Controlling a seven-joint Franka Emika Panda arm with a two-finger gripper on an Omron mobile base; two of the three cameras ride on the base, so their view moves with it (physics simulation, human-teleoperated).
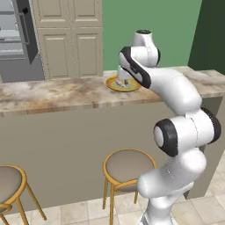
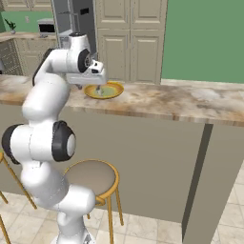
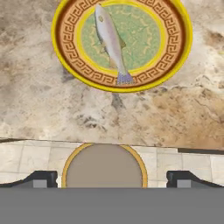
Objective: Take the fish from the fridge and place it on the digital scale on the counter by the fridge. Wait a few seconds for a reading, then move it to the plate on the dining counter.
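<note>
The fish (image 3: 111,41), slender and pale silver-tan, lies flat across the greenish centre of the golden-yellow plate (image 3: 173,52). The plate (image 1: 115,86) rests on the marbled dining counter (image 1: 52,92), with the fish (image 1: 122,83) on it. My gripper (image 2: 99,88) hangs just above the plate (image 2: 112,91), open and holding nothing. In the hand view my gripper (image 3: 112,180) has both fingertips (image 3: 41,179) spread wide, well clear of the fish. The grey fridge (image 1: 17,39) stands at the back left with its door open. The digital scale is out of view.
Round stools with golden frames stand below the dining counter's front edge (image 1: 129,165), (image 2: 93,176), another at the far left (image 1: 9,182). Tan panelled tall cupboards (image 2: 128,38) rise behind the counter. A tan end panel (image 2: 209,181) closes the counter on the right.
</note>
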